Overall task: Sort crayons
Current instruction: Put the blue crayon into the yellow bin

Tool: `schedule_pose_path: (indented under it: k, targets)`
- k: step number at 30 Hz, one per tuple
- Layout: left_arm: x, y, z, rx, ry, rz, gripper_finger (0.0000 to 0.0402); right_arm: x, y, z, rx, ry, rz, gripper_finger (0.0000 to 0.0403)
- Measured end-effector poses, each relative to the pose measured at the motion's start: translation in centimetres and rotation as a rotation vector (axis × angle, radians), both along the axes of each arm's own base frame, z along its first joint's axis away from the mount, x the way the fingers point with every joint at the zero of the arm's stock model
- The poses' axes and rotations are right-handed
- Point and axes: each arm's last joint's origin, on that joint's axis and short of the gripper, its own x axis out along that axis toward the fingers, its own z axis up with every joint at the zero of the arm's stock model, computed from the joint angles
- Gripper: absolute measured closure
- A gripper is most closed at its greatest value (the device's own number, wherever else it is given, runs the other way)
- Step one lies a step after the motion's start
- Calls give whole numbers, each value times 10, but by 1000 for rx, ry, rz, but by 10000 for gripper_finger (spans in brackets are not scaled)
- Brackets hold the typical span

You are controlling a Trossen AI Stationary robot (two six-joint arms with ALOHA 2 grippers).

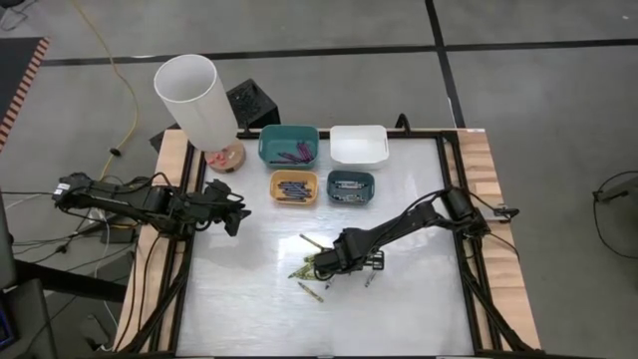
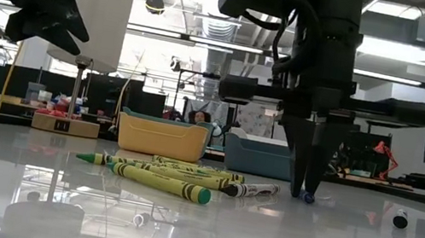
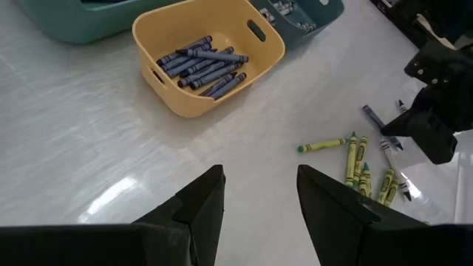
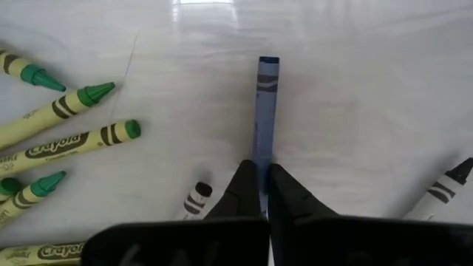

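Yellow-green crayons [image 1: 307, 265] lie loose in a small heap at the table's middle, also seen in the low view [image 2: 168, 179] and the right wrist view [image 4: 74, 140]. A blue crayon [image 4: 266, 103] lies flat beside them, and my right gripper [image 4: 264, 176] stands straight down over it, shut on it. Two grey crayons [image 4: 196, 198] [image 4: 443, 188] lie close by. My left gripper [image 3: 259, 196] hovers open at the table's left side [image 1: 237, 214], holding nothing. My right gripper pinches the blue crayon by its two long sides at one end [image 4: 264, 159], between the two fingertips [image 2: 304, 191]. The fingers come from above, pointing down, and lie across the crayon. The crayon lies flat on the table, its other end [image 4: 268, 65] pointing away from the fingers.
Four bins stand at the back: a teal one [image 1: 289, 145] with purple crayons, a white one [image 1: 359, 145], a yellow one [image 1: 293, 186] with blue crayons, a blue-grey one [image 1: 350, 185] with grey ones. A tall white cylinder [image 1: 194, 100] stands at the back left.
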Motion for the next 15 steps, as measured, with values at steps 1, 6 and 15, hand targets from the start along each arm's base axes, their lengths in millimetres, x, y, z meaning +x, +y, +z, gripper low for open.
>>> schedule_pose_path:
  k: [1,6,15]
  targets:
    - [0,0,0,0,-1,0,242,1,0,1,-3,-3,12,399]
    - [0,0,0,0,0,0,242,3,-4,11,-42,26,36,400]
    - [0,0,0,0,-1,1,242,16,-26,39,-86,10,198,401]
